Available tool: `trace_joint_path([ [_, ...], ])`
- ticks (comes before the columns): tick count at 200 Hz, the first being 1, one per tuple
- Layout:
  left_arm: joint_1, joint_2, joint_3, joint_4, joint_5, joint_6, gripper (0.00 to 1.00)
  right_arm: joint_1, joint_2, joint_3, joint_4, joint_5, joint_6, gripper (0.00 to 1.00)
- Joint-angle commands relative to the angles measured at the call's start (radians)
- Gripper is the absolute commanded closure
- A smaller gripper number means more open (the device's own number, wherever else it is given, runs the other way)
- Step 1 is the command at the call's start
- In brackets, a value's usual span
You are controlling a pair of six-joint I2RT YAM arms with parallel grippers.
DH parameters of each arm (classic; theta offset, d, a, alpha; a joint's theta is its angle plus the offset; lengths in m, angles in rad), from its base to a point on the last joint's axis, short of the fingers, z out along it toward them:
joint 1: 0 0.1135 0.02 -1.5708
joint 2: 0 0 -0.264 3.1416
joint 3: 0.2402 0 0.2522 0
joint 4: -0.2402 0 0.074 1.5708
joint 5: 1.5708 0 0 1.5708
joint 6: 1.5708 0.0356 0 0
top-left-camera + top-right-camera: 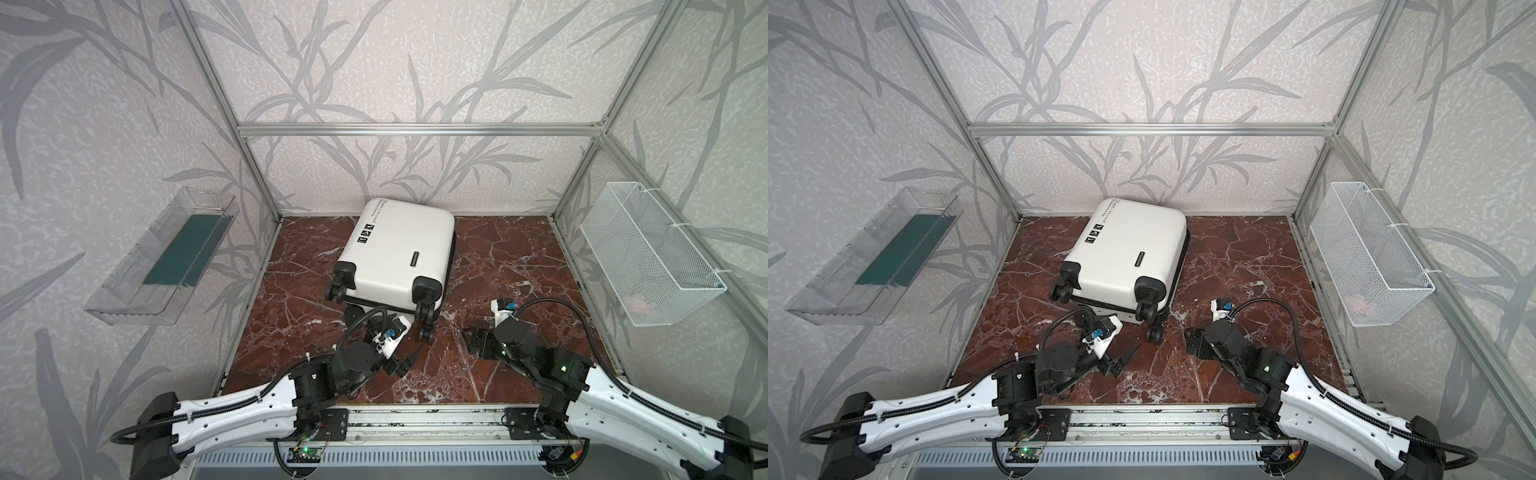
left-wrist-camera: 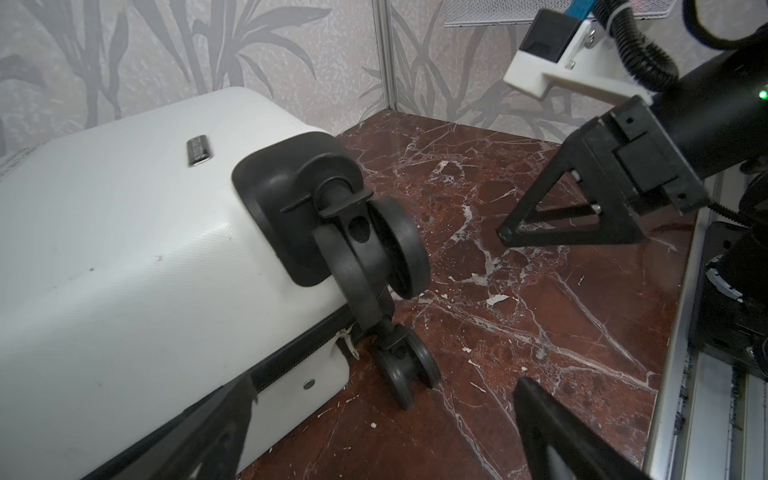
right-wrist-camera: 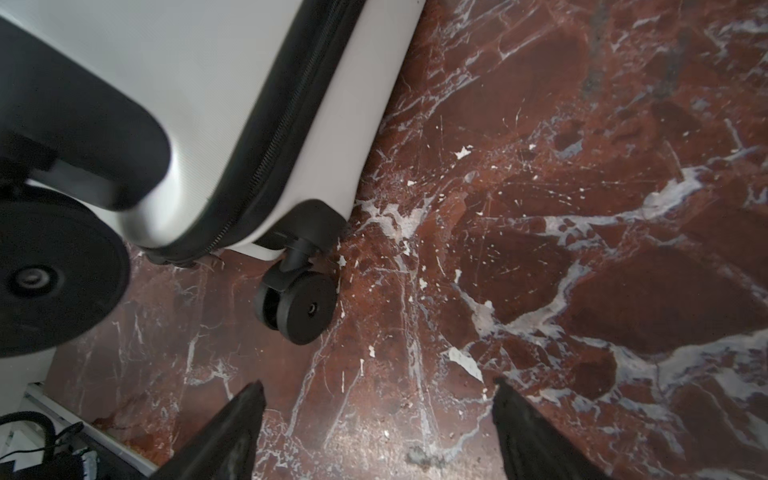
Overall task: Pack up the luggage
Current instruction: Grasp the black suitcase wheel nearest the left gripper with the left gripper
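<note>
The luggage (image 1: 397, 253), a small white hard-shell wheeled suitcase, lies flat and closed on the red-brown marble tabletop (image 1: 519, 257), slightly skewed. Its far end is near the rear wall and its wheel end faces the robot. The upper shell carries black text and icons (image 1: 368, 235) near its far left corner. The black zipper seam (image 3: 291, 137) runs shut along the side of the case, as the right wrist view shows. The black caster wheels (image 2: 395, 245) project from the near end; the lower ones rest on the marble. The left gripper (image 1: 405, 360) sits well above the tabletop just in front of the wheel end. Its fingers (image 2: 208, 436) are spread wide with nothing between them and are clear of the case. The right gripper (image 1: 473, 338) is positioned to the right of the wheels, apart from the suitcase. Its fingers (image 3: 536, 432) are likewise spread apart over bare marble and hold nothing. A clear plastic tray (image 1: 124, 291) is mounted on the left wall and contains a flat dark green item (image 1: 183, 253). A white wire-mesh basket (image 1: 648, 249) is mounted on the right wall; a pale pink object (image 1: 638, 305) lies inside it, too blurred to identify.
</note>
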Motion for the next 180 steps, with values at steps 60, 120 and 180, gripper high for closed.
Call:
trace_joint_path([
  [60, -0.017, 0.262, 0.026, 0.42, -0.22, 0.022, 0.01, -0.004, 0.024, -0.069, 0.129, -0.066, -0.044, 0.15],
  [120, -0.015, 0.444, 0.073, 0.541, -0.23, -0.008, 0.01, -0.004, 0.067, -0.07, 0.178, -0.093, -0.045, 0.16],
  [180, -0.007, 0.496, 0.115, 0.513, -0.28, 0.051, 0.21, -0.003, 0.088, -0.069, 0.186, -0.128, -0.045, 0.18],
])
